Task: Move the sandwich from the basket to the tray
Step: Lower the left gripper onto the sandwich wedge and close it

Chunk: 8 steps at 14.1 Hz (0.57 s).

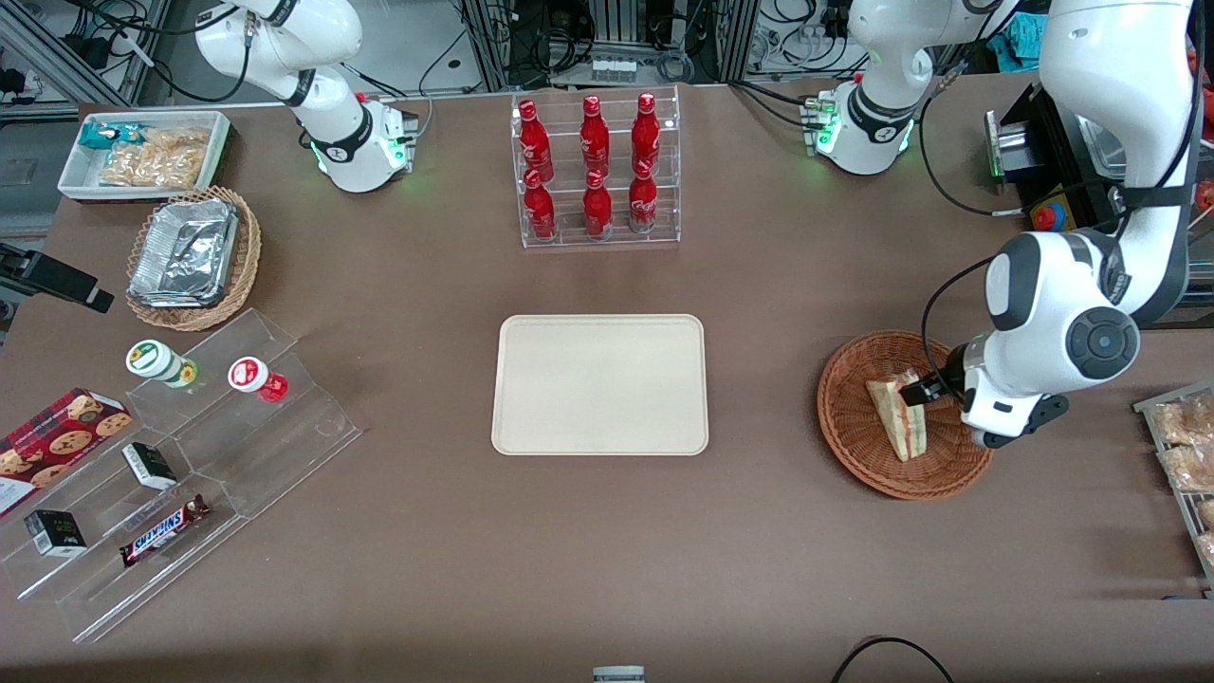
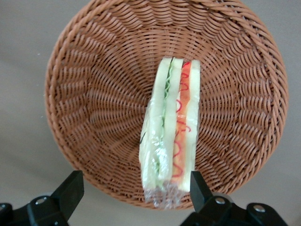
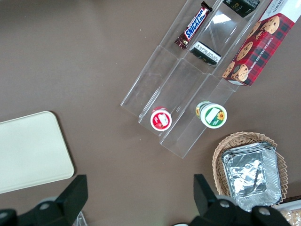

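Observation:
The sandwich (image 1: 897, 420) (image 2: 173, 127), a clear-wrapped wedge of white bread with red-orange and green layers, stands on edge in the reddish-brown wicker basket (image 1: 847, 434) (image 2: 89, 94) toward the working arm's end of the table. My gripper (image 1: 923, 389) (image 2: 135, 188) hangs well above the basket, open wide. The sandwich's wrapped end lies well below the fingers, not yet between them. The beige tray (image 1: 599, 384) lies bare in the middle of the table, apart from the basket.
A clear rack of red bottles (image 1: 597, 171) stands farther from the camera than the tray. Toward the parked arm's end are an acrylic stand with snacks (image 1: 190, 455), a tan basket with foil containers (image 1: 194, 256) and a white bin (image 1: 142, 152). Bagged snacks (image 1: 1186, 446) sit beside the basket.

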Tool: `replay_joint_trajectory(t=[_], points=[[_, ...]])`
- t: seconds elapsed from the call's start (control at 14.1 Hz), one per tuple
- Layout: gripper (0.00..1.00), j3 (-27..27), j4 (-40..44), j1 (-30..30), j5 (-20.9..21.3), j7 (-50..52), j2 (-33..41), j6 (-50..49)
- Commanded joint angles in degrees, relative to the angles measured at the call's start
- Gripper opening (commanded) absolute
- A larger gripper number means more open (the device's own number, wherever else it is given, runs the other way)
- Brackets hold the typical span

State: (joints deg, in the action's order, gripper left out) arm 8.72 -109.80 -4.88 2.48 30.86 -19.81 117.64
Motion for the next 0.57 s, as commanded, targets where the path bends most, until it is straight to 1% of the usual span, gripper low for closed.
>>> replay_joint_trajectory(t=[0.0, 0.21, 0.43, 0.5], points=[[1.0, 0.5, -0.2, 0.3, -0.2, 1.0, -1.4, 2.6], [1.0, 1.2, -1.6, 0.4, -0.2, 1.0, -3.1, 6.4], [1.0, 1.3, -7.0, 0.4, -0.2, 0.4, -4.8, 14.9], [0.88, 1.3, -7.9, 0.4, -0.2, 0.3, -5.0, 16.3]])
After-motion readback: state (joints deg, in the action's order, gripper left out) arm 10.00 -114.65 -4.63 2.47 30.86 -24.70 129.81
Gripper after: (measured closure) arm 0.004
